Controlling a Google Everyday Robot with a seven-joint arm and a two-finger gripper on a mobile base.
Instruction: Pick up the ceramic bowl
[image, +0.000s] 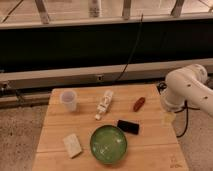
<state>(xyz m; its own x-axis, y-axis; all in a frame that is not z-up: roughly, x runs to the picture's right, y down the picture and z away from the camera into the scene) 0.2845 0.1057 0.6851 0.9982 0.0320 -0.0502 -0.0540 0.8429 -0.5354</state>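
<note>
The ceramic bowl (108, 144) is round, shallow and glossy green with a darker rim. It sits upright on the wooden table (150, 150), near the front edge at the middle. My white arm (187, 87) reaches in from the right, beyond the table's right edge. The gripper (167, 118) hangs pale below the arm's elbow at the table's right edge. It is well to the right of the bowl and a little behind it, and touches nothing.
A translucent plastic cup (69, 100) stands at the back left. A white bottle (104, 104) lies at the middle back, a reddish-brown object (139, 103) at the back right. A black flat object (128, 126) lies just right of the bowl, a pale block (72, 145) to its left.
</note>
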